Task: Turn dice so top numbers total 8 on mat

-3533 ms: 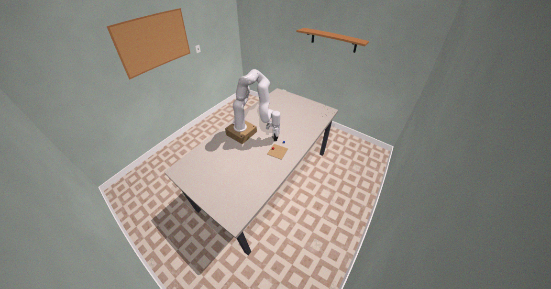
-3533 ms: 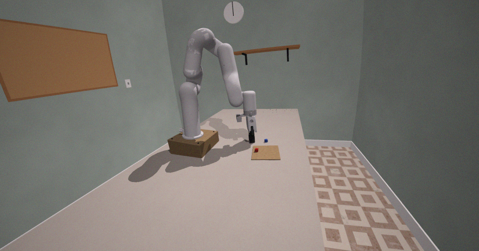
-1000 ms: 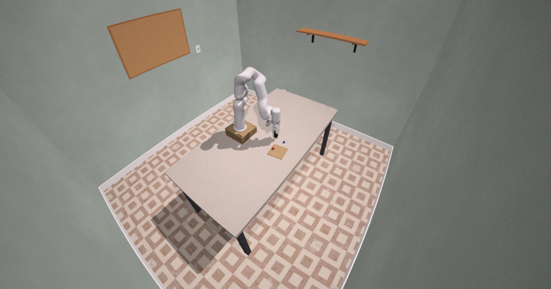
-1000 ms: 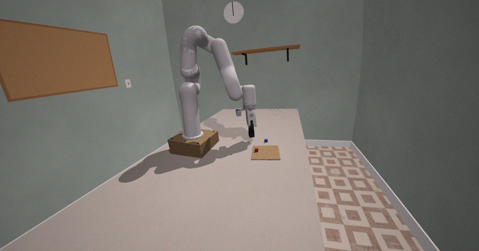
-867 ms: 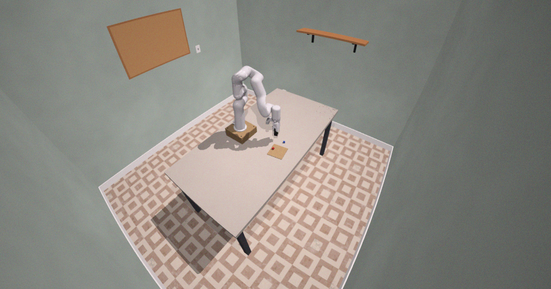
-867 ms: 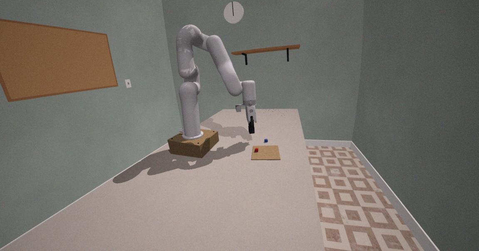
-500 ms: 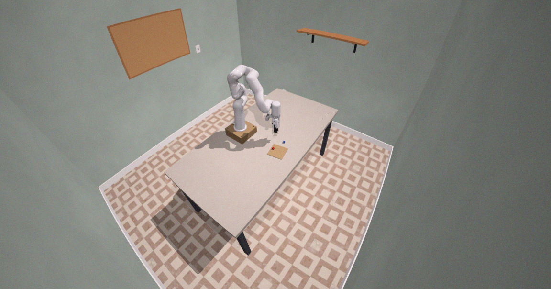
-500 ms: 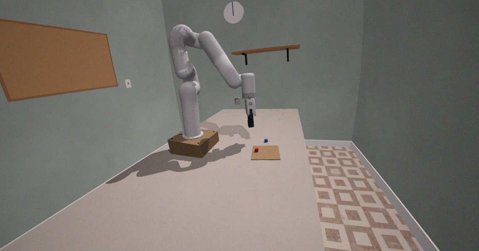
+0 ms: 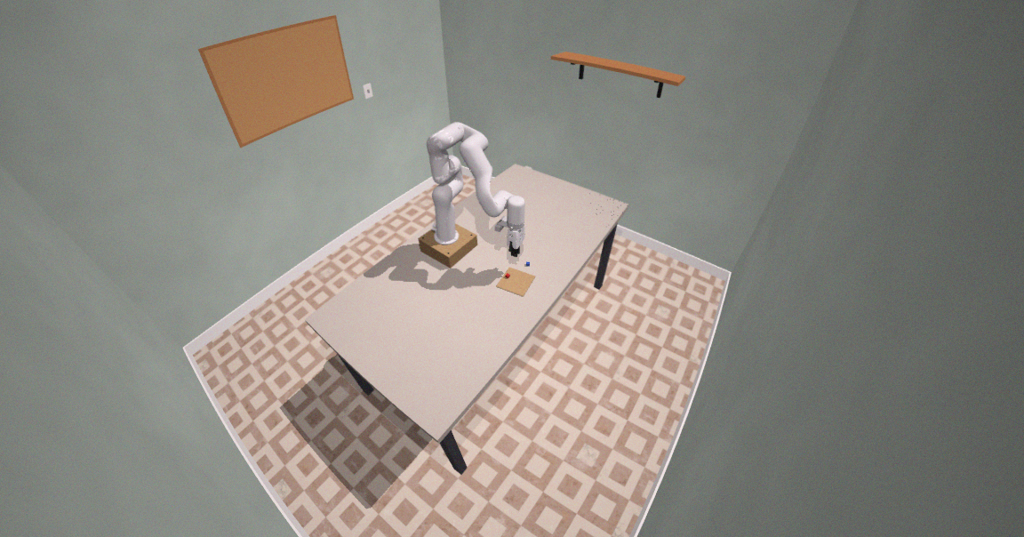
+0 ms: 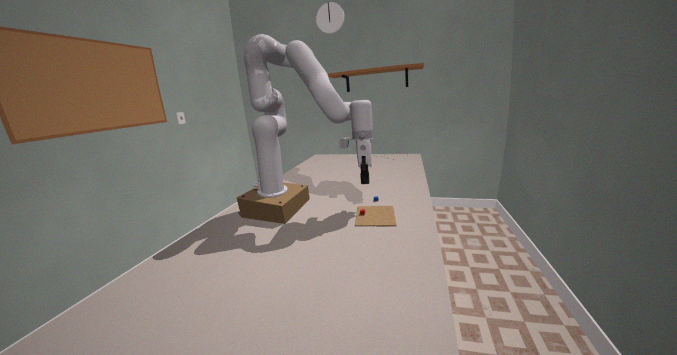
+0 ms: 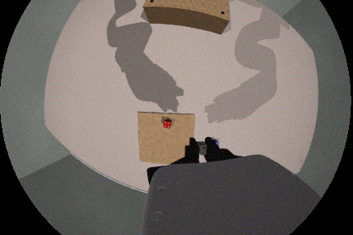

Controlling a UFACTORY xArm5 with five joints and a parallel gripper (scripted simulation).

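Observation:
A tan mat (image 9: 516,281) lies on the table, also in the exterior view (image 10: 375,215) and the wrist view (image 11: 165,135). A red die (image 9: 508,275) (image 10: 362,211) (image 11: 167,124) sits flat by the middle of the mat's edge nearest the arm. A blue die (image 9: 527,263) (image 10: 375,198) lies on the bare table just beyond the mat's far edge. My gripper (image 10: 364,180) hangs well above the table, near that far edge. It is shut on a small pale die, seen only in the wrist view (image 11: 201,148) between the dark fingers. Its top face shows dark pips.
The arm's wooden base block (image 10: 272,202) stands on the table left of the mat. The table's right edge runs close past the mat. A shelf, a clock and a cork board hang on the walls.

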